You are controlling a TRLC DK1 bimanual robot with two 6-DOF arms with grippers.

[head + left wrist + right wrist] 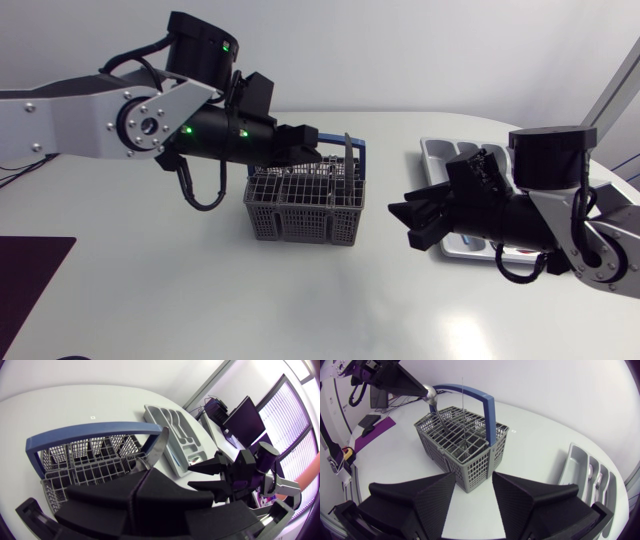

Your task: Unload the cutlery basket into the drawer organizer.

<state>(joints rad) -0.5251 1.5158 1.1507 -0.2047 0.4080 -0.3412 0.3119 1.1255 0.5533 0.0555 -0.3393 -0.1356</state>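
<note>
Shows left end effector (141, 471) nearly closed over the cutlery basket (300, 215); right end effector (473, 480) spread wide, empty, near the drawer organizer (432, 150). Lift vertically, clearing the blue handle (90, 429), before moving across.

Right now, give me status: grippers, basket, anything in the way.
Left gripper nearly shut over the cutlery basket. Right gripper open, empty. Right arm lies over the drawer organizer, partly covering it.

White table (200, 300), grey cutlery basket (305, 210), drawer organizer (438, 152), dark mat (30, 280)
</note>
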